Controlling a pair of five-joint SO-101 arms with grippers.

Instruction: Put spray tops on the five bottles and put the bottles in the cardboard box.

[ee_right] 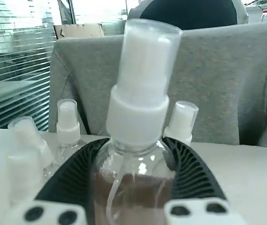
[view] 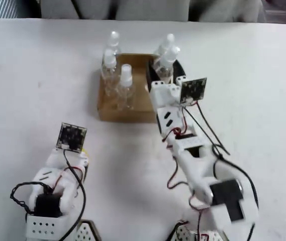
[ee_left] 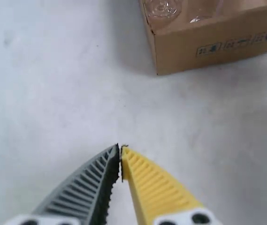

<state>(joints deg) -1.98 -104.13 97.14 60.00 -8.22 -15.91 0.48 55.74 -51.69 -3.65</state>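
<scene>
your right gripper (ee_right: pixel 135 140) is clamped round a clear bottle (ee_right: pixel 140 84) with its spray top on, upright at the side of the cardboard box (view: pixel 125 111) nearest that arm – other capped bottles (view: pixel 126 83) stand in it – while your left gripper (ee_left: pixel 120 151) hangs closed and empty over the table (ee_left: pixel 53 93) near the box

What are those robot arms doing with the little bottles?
The right gripper grips a clear bottle with a white spray top at the right side of the cardboard box. At least two more topped bottles stand inside the box. The left gripper is shut and empty over the table, near a corner of the box.
</scene>
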